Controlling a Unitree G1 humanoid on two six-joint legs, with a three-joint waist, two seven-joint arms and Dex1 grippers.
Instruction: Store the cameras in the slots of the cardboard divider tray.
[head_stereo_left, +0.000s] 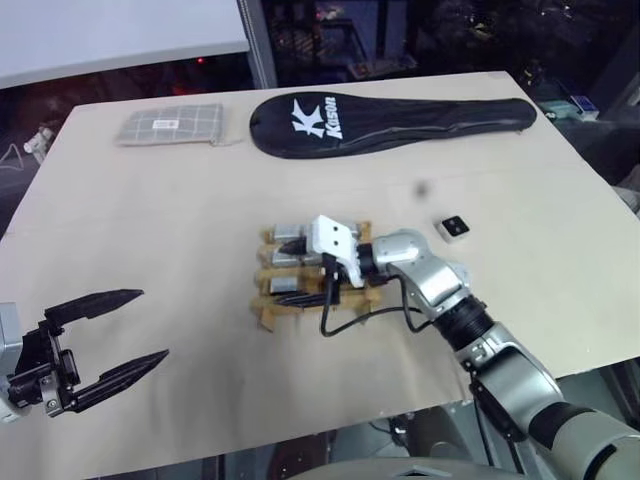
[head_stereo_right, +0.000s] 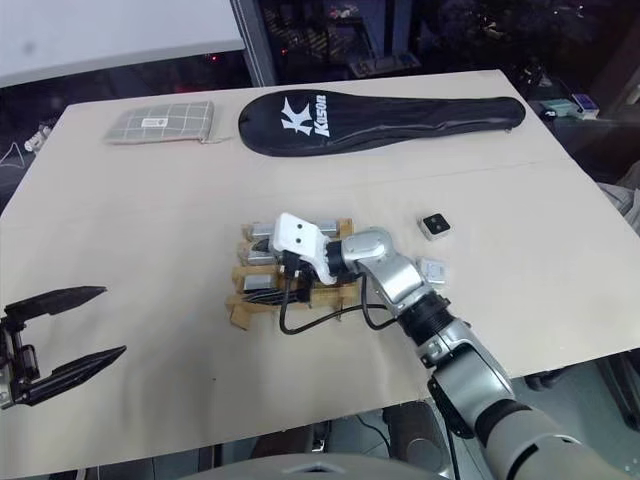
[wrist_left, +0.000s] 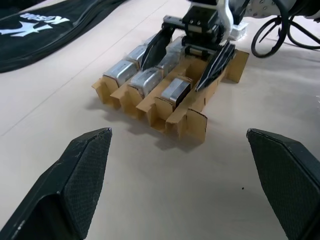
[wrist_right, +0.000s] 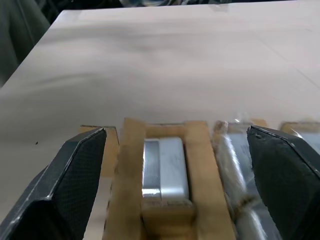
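Two cameras remain loose on the table (head_stereo_left: 150, 200): one (head_stereo_right: 434, 225) lens-up at three o'clock from the cardboard divider tray (wrist_left: 192, 125), another (head_stereo_right: 433, 270) just beside the right forearm. Right gripper (wrist_left: 187, 60) sits over the tray at table centre, fingers released, spread astride a camera (wrist_right: 165, 167) seated in its slot. Left gripper (head_stereo_left: 125, 335) hangs at eight o'clock, fingers spread, empty. Judged: placement finished; next, lift clear and reach for a loose camera.
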